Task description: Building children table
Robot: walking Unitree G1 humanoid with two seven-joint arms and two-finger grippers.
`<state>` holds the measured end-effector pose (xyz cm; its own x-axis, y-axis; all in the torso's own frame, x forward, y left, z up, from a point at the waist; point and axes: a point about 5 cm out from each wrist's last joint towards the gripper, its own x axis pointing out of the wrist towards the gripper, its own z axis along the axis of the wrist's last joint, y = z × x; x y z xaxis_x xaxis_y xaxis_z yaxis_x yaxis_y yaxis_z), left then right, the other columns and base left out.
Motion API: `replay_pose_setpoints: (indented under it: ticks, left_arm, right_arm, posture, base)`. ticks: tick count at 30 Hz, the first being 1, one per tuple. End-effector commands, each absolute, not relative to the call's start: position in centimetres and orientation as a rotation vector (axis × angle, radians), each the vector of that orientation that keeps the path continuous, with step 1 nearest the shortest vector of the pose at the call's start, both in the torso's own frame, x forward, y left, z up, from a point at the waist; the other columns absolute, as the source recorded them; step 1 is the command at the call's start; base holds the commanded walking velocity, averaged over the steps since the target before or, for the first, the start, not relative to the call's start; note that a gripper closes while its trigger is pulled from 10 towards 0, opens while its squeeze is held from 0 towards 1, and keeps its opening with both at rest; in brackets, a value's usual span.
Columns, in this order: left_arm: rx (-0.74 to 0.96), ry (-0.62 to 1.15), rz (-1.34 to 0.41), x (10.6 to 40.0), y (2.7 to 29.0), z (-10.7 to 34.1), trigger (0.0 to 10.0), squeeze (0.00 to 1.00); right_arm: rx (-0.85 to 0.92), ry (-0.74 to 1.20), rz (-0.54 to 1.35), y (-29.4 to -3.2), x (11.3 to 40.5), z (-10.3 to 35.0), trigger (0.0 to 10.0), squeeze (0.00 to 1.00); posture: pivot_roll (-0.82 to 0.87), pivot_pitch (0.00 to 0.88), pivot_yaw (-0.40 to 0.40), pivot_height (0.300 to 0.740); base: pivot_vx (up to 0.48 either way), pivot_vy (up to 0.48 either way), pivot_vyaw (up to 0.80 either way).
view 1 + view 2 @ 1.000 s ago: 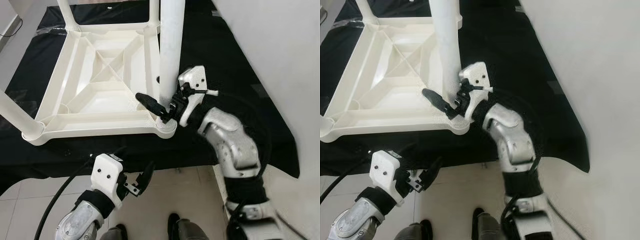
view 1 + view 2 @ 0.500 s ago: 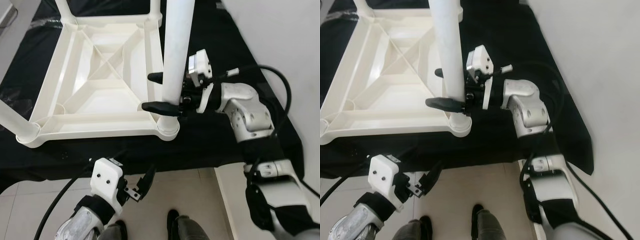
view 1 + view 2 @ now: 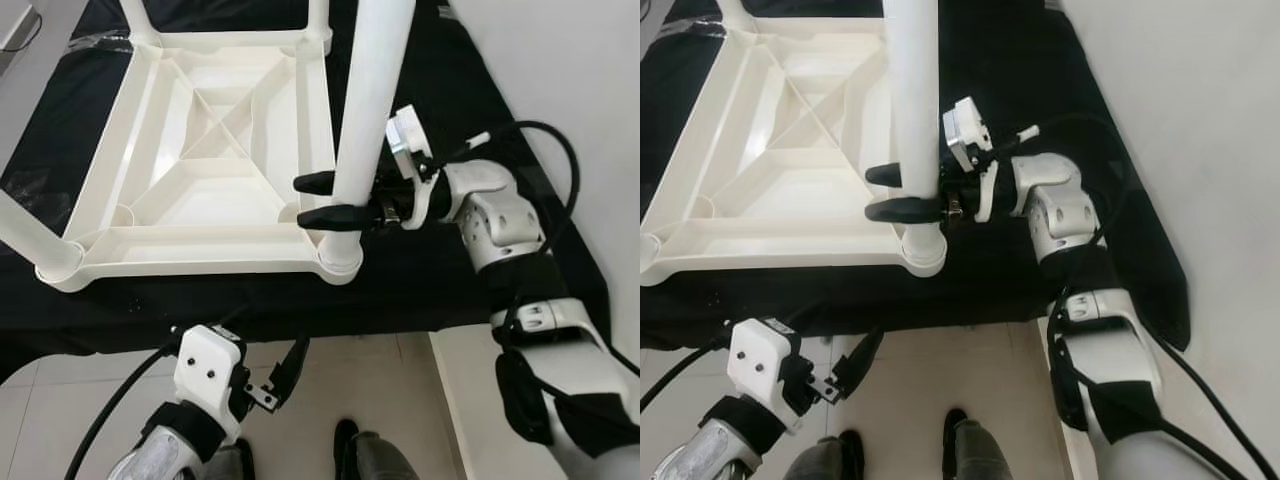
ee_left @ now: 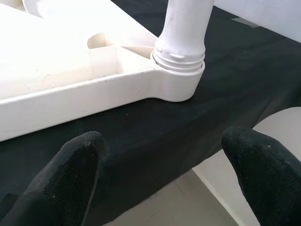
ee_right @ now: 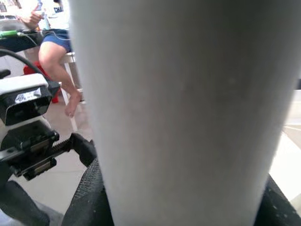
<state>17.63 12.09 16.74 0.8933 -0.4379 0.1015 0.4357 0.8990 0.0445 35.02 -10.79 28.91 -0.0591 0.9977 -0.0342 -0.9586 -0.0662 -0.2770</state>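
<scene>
Right end effector [image 3: 330, 200] clamped around table leg [image 3: 368, 110], leg top cut off, left end effector [image 3: 285, 370] open

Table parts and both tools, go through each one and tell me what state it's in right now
Tabletop: upside down on the black cloth.
Near-corner leg: upright in its corner socket, thread rings showing above the socket.
Right tool: fingers closed around that leg, just above the socket.
Left tool: open, holding nothing, high over the floor before the table edge.
</scene>
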Motion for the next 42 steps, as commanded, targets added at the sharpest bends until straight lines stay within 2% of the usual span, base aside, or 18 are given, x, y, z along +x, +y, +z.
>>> replay_pose_setpoints:
  ticks: [1,8,10,11,12,13,21,22,23,24,27,28,36,37,38,39,40,42]
  left_arm:
    - [0.029,-0.086,-0.458,17.3,12.1,16.5,10.0,0.0]
    - [0.031,-0.088,-0.456,17.6,12.2,16.4,10.0,0.0]
    - [0.032,-0.09,-0.455,17.9,12.5,16.3,10.0,0.0]
    - [0.032,-0.09,-0.455,17.9,12.5,16.3,10.0,0.0]
    - [0.032,-0.091,-0.454,18.0,12.7,16.3,10.0,0.0]
    - [0.031,-0.092,-0.459,18.2,12.6,16.3,10.0,0.0]
    - [0.031,-0.098,-0.487,19.0,12.3,16.2,10.0,0.0]
    - [0.032,-0.105,-0.477,19.3,12.3,16.2,10.0,0.0]
    - [0.032,-0.105,-0.477,19.3,12.3,16.2,10.0,0.0]
    - [0.033,-0.108,-0.473,19.3,12.3,16.2,10.0,0.0]
    - [0.036,-0.114,-0.464,19.4,12.3,16.3,10.0,0.0]
    - [0.036,-0.116,-0.461,19.4,12.3,16.4,10.0,0.0]
    - [0.032,-0.118,-0.465,19.2,12.2,16.4,10.0,0.0]
    - [0.03,-0.115,-0.468,19.0,12.1,16.4,10.0,0.0]
    - [0.029,-0.115,-0.469,18.9,12.1,16.5,10.0,0.0]
    - [0.029,-0.114,-0.47,18.8,12.1,16.5,10.0,0.0]
    - [0.029,-0.113,-0.47,18.7,12.1,16.5,10.0,0.0]
    - [0.029,-0.112,-0.469,18.7,12.1,16.4,10.0,0.0]
  right_arm:
    - [-0.205,-0.199,1.62,-10.8,35.1,28.1,0.0,0.0]
    - [-0.199,-0.188,1.391,-10.9,34.2,26.0,0.0,0.0]
    - [-0.049,-0.05,0.803,-8.6,33.4,21.9,0.0,0.0]
    - [-0.049,-0.05,0.803,-8.6,33.4,21.9,0.0,0.0]
    - [0.004,0.022,0.514,-8.5,33.1,20.4,0.0,0.0]
    - [0.014,0.091,0.459,-7.1,31.3,18.5,0.0,0.0]
    - [-0.039,0.045,0.553,-2.9,30.4,18.8,0.0,0.0]
    - [-0.043,0.012,0.57,-2.3,31.4,20.0,6.8,0.0]
    - [-0.043,0.012,0.57,-2.3,31.4,20.0,6.8,0.0]
    - [-0.045,0.008,0.569,-2.1,31.6,20.5,10.0,0.0]
    - [-0.003,-0.006,0.612,-1.9,31.8,21.7,10.0,0.0]
    - [0.037,-0.03,0.673,-1.9,31.9,22.5,10.0,1.0]
    - [-0.001,-0.211,1.016,-3.1,32.6,25.7,10.0,1.0]
    - [-0.097,-0.249,1.255,-3.8,32.2,26.2,10.0,0.95]
    - [-0.128,-0.251,1.331,-4.0,32.0,26.3,10.0,0.64]
    - [-0.155,-0.249,1.387,-4.3,31.9,26.3,10.0,0.64]
    - [-0.176,-0.24,1.43,-4.6,32.0,26.3,10.0,0.0]
    - [-0.186,-0.233,1.456,-4.7,32.0,26.3,10.0,0.0]
  posture:
    - [0.15,0.311,-0.057,0.74]
    - [0.12,0.298,-0.067,0.74]
    - [0.08,0.287,-0.059,0.74]
    - [0.08,0.287,-0.059,0.74]
    - [0.07,0.288,-0.052,0.74]
    - [0.06,0.294,-0.037,0.74]
    - [0.06,0.267,-0.04,0.74]
    - [0.07,0.256,-0.051,0.74]
    - [0.07,0.256,-0.051,0.74]
    - [0.07,0.254,-0.054,0.74]
    - [0.08,0.258,-0.055,0.74]
    - [0.08,0.259,-0.057,0.74]
    - [0.08,0.269,-0.057,0.74]
    - [0.1,0.277,-0.057,0.74]
    - [0.1,0.28,-0.057,0.74]
    - [0.1,0.281,-0.057,0.74]
    - [0.11,0.285,-0.059,0.74]
    - [0.11,0.285,-0.059,0.74]
  base:
    - [0.0,0.0,0.0]
    - [0.0,0.0,0.0]
    - [0.0,0.0,0.0]
    - [0.0,0.0,0.0]
    - [0.0,0.0,0.0]
    - [0.0,0.0,0.0]
    - [0.0,0.0,0.0]
    - [0.0,0.0,0.0]
    - [0.0,0.0,0.0]
    - [0.0,0.0,0.0]
    - [0.0,0.0,0.0]
    - [0.0,0.0,0.0]
    - [0.0,0.0,0.0]
    - [0.0,0.0,0.0]
    - [0.0,0.0,0.0]
    - [0.0,0.0,0.0]
    - [0.0,0.0,0.0]
    - [0.0,0.0,0.0]
